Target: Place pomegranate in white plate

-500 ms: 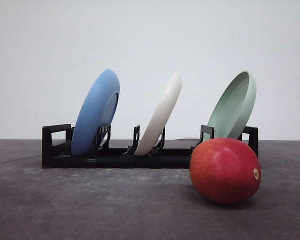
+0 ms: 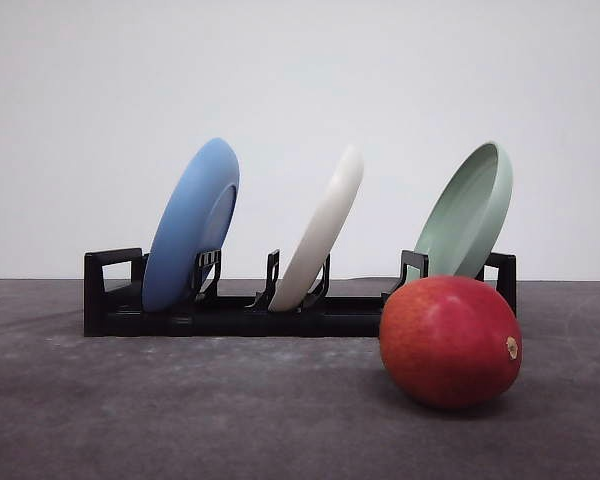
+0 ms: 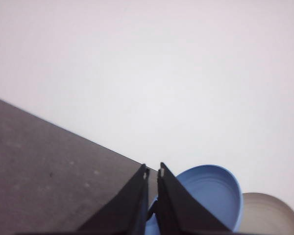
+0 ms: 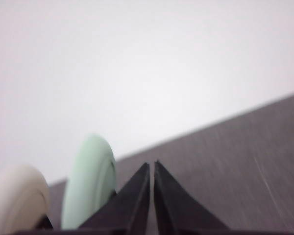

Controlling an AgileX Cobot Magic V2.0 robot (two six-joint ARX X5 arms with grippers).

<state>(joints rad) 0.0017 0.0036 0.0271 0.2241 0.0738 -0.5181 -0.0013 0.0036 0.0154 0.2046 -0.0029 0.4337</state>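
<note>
The round red pomegranate (image 2: 450, 342) sits on the dark grey bench (image 2: 180, 410) just in front of the black rack (image 2: 110, 305) holding the tilted white plate (image 2: 320, 232), while the left gripper (image 3: 153, 172) and right gripper (image 4: 152, 166) are both pressed together, holding nothing.

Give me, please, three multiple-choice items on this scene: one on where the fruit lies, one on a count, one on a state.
1. The pomegranate lies:
A. on the table before the pale green plate
B. in the blue plate
C. behind the rack

2. Plates in the rack:
A. two
B. three
C. four

3. The white plate is:
A. flat on the table
B. upside down
C. leaning on edge in the rack

Answers: 1 A, the fruit rests on the table in front of the green plate. 2 B, blue, white and green. 3 C, it stands tilted in its slot.
</note>
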